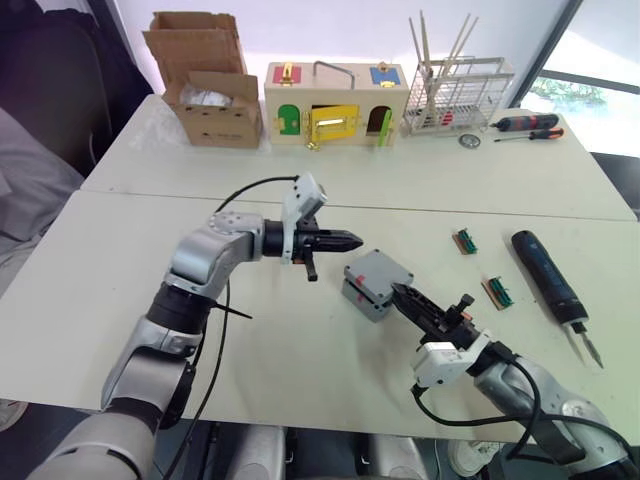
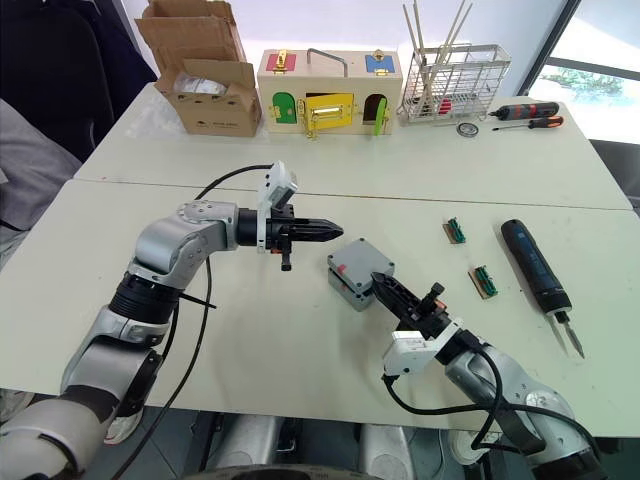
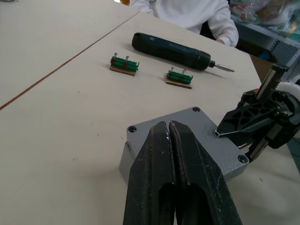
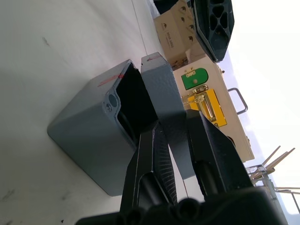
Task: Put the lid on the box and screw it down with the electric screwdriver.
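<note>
Right wrist view shows the right gripper (image 4: 171, 133) pinching the lid (image 4: 164, 101), seemingly tilted off the box (image 4: 93, 140); it may slip askew. Left gripper (image 1: 345, 240) is closed, empty.

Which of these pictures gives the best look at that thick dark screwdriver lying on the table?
The left eye view: the electric screwdriver lies there whole and unblocked on the table, its bit toward the near edge. The right eye view shows it just as fully. The left wrist view catches it farther off, beyond two small green parts.
</note>
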Action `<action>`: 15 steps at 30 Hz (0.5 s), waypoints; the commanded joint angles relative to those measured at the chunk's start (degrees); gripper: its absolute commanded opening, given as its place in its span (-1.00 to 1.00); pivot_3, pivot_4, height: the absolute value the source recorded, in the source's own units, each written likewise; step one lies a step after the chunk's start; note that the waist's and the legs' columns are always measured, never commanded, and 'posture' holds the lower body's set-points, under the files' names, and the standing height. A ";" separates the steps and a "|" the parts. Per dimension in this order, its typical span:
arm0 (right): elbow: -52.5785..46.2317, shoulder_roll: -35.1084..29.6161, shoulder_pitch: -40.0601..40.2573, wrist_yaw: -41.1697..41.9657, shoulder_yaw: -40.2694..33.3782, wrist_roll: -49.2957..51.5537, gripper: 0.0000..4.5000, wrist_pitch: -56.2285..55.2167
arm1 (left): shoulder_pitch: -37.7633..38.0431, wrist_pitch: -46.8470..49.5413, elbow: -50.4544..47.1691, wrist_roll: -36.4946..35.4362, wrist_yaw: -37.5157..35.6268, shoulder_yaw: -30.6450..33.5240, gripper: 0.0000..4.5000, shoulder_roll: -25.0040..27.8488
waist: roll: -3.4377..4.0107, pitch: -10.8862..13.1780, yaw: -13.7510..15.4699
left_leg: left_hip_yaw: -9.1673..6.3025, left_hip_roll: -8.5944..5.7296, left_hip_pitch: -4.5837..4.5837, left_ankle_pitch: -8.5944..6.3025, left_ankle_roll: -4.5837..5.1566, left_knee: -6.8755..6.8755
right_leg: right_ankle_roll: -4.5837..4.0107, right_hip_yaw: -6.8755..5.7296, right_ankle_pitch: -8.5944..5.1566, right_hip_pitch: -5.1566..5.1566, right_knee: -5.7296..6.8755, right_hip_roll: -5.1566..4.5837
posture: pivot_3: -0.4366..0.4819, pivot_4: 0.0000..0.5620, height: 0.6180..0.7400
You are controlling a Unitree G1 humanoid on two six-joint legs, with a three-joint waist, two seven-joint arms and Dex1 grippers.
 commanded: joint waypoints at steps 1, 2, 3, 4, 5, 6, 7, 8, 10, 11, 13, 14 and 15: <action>1.85 -1.18 0.14 -1.48 0.63 -1.23 -0.95 -1.77 | 0.05 -1.30 -0.47 0.61 -0.80 -0.21 -0.99 -0.48 | -0.01 0.00 -0.01 | 0.00 0.00 0.00 0.00 0.00 0.00 | 0.00 0.00 0.00 0.01 0.00 0.00 | -0.05 -0.47 0.84; 2.33 -1.40 0.23 -1.95 0.76 -1.55 -0.95 -2.06 | 0.09 -1.42 -0.43 0.83 -0.90 -0.34 -0.99 -0.55 | -0.01 -0.01 -0.01 | -0.01 0.00 0.01 0.00 0.00 0.00 | 0.00 0.00 0.00 0.01 0.00 0.00 | -0.05 -0.47 0.84; 2.70 -1.65 0.32 -2.37 0.85 -1.88 -0.95 -2.37 | 0.10 -1.55 -0.30 1.07 -0.95 -0.47 -0.99 -0.66 | 0.00 -0.01 -0.02 | -0.01 0.00 0.01 0.00 0.00 0.00 | 0.00 0.00 0.00 0.01 0.00 0.00 | -0.05 -0.47 0.84; 2.88 -1.77 0.38 -2.78 0.89 -2.04 -0.95 -2.66 | 0.10 -1.70 -0.10 1.31 -1.00 -0.57 -0.99 -0.76 | 0.00 -0.01 -0.03 | -0.01 0.00 0.01 0.00 0.00 0.00 | 0.00 0.00 0.00 0.01 0.00 0.00 | -0.05 -0.47 0.84; 3.00 -1.85 0.39 -3.07 0.92 -2.12 -0.95 -2.86 | 0.10 -1.79 0.04 1.51 -1.06 -0.61 -0.99 -0.85 | -0.01 -0.02 -0.04 | -0.01 0.00 0.02 0.00 0.00 0.00 | 0.00 0.00 0.00 0.02 0.00 0.00 | -0.05 -0.47 0.84; 3.06 -1.96 0.49 -3.38 0.96 -2.43 -0.95 -3.02 | 0.12 -2.05 0.25 1.80 -1.11 -0.77 -0.99 -0.96 | 0.00 -0.02 -0.03 | -0.01 0.00 0.04 0.00 0.00 0.00 | 0.00 0.00 0.00 0.04 0.00 0.00 | -0.05 -0.47 0.84; 3.14 -2.08 0.58 -3.69 0.99 -2.76 -0.95 -3.17 | 0.18 -2.29 0.44 2.09 -1.12 -1.04 -0.99 -1.17 | 0.00 -0.02 -0.03 | -0.01 0.00 0.05 0.00 0.00 0.00 | 0.00 0.00 0.00 0.05 0.00 0.00 | -0.05 -0.47 0.84; 3.33 -2.20 0.66 -3.99 1.04 -3.12 -0.95 -3.29 | 0.23 -2.53 0.57 2.38 -1.13 -1.35 -0.99 -1.38 | 0.00 -0.02 -0.02 | -0.01 0.00 0.05 0.00 0.00 0.00 | 0.00 0.00 0.00 0.05 0.00 0.00 | -0.05 -0.47 0.84; 3.66 -2.22 0.64 -4.42 1.27 -3.76 -0.95 -3.39 | 0.31 -2.79 0.74 2.80 -1.16 -1.68 -0.99 -1.72 | 0.00 -0.03 -0.01 | -0.01 0.00 0.08 0.00 0.01 0.00 | 0.00 0.00 0.00 0.09 0.00 0.00 | -0.05 -0.47 0.84; 3.67 -2.23 0.56 -4.59 1.40 -4.11 -0.95 -3.37 | 0.40 -2.78 0.70 2.93 -1.24 -1.90 -0.99 -1.98 | 0.00 -0.03 -0.02 | -0.01 0.00 0.09 -0.01 0.01 0.00 | 0.00 0.00 0.00 0.10 0.00 0.00 | -0.05 -0.47 0.84; 3.61 -2.31 0.40 -5.16 1.68 -5.12 -0.95 -3.35 | 0.60 -2.68 0.54 3.14 -1.48 -2.27 -0.99 -2.32 | 0.00 -0.03 -0.02 | -0.01 0.00 0.10 -0.01 0.01 0.00 | 0.00 0.00 0.00 0.11 0.00 0.00 | -0.05 -0.47 0.84; 3.82 -2.22 0.36 -5.37 1.77 -5.31 -0.95 -3.19 | 0.71 -2.66 0.43 3.28 -1.61 -2.44 -0.99 -2.41 | -0.01 -0.03 -0.02 | -0.01 0.00 0.11 0.00 0.01 0.00 | 0.00 0.00 0.00 0.12 0.00 0.00 | -0.05 -0.47 0.84; 4.11 -2.20 0.31 -5.56 1.91 -5.53 -0.95 -3.10 | 0.84 -2.71 0.32 3.40 -1.71 -2.59 -0.99 -2.45 | -0.01 -0.03 -0.02 | -0.02 0.00 0.11 -0.01 0.01 0.00 | 0.00 0.00 0.00 0.12 0.00 0.01 | -0.05 -0.47 0.84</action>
